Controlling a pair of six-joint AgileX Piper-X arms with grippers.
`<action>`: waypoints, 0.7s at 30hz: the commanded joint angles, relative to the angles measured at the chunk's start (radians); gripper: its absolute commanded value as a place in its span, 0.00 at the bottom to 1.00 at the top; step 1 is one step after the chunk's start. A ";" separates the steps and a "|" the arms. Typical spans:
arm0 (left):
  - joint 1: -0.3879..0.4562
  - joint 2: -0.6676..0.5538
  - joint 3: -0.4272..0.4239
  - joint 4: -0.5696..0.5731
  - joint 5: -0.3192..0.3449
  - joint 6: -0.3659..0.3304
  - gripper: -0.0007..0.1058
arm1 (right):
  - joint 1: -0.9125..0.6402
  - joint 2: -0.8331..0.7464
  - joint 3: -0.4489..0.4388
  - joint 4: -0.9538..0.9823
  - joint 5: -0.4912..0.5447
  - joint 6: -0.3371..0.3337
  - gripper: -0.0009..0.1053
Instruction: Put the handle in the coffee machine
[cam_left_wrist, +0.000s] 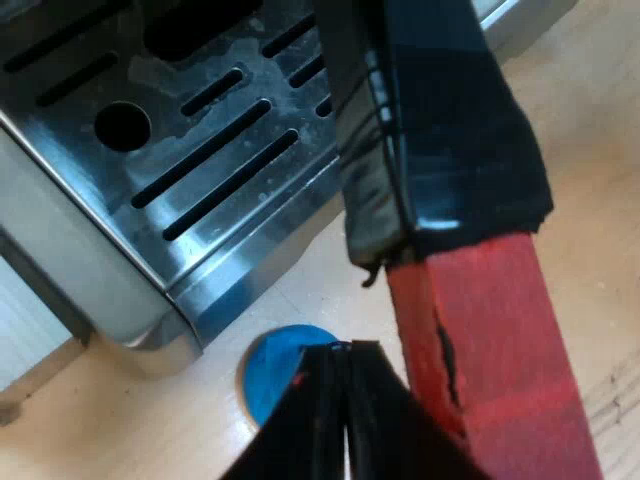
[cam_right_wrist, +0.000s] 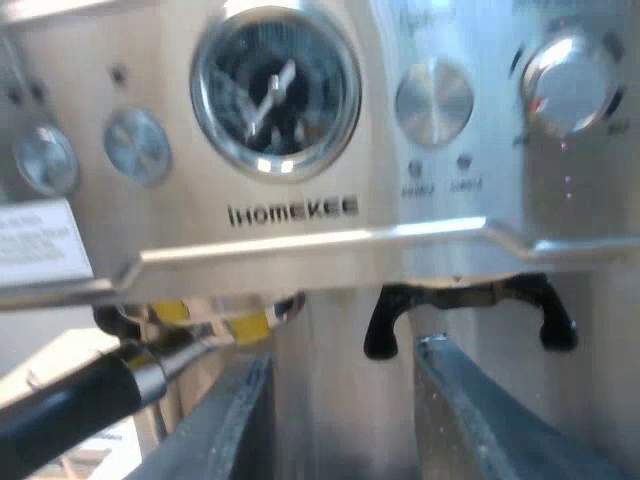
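Left claw (cam_left_wrist: 345, 420) clenched, nothing between the fingers, just beside the red end (cam_left_wrist: 490, 360) of the handle (cam_left_wrist: 440, 130), over the drip tray (cam_left_wrist: 200, 150) corner. Right claw (cam_right_wrist: 345, 360) released, facing the machine (cam_right_wrist: 430, 230); holder (cam_right_wrist: 150, 362) sits up at the group head (cam_right_wrist: 215, 310), probably not locked. Swing your handle level and steady until it locks; mind the blue disc on the bench (cam_left_wrist: 590, 200).

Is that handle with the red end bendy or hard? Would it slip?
Probably hard: the handle runs straight with square edges, no sag. Its black part looks glossy, so perhaps slippery; the red end looks duller and cracked, likely grippier. The metal holder on its other end suggests it's front-heavy.
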 joint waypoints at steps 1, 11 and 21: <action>-0.023 -0.032 0.013 0.027 0.053 -0.006 0.01 | 0.030 -0.092 0.015 0.084 -0.010 0.004 0.35; -0.023 -0.080 0.013 -0.002 0.053 -0.053 0.01 | 0.093 -0.325 0.015 0.571 -0.238 0.212 0.35; -0.023 -0.120 0.013 -0.014 0.037 -0.089 0.01 | 0.092 -0.548 0.006 0.904 -0.347 0.250 0.35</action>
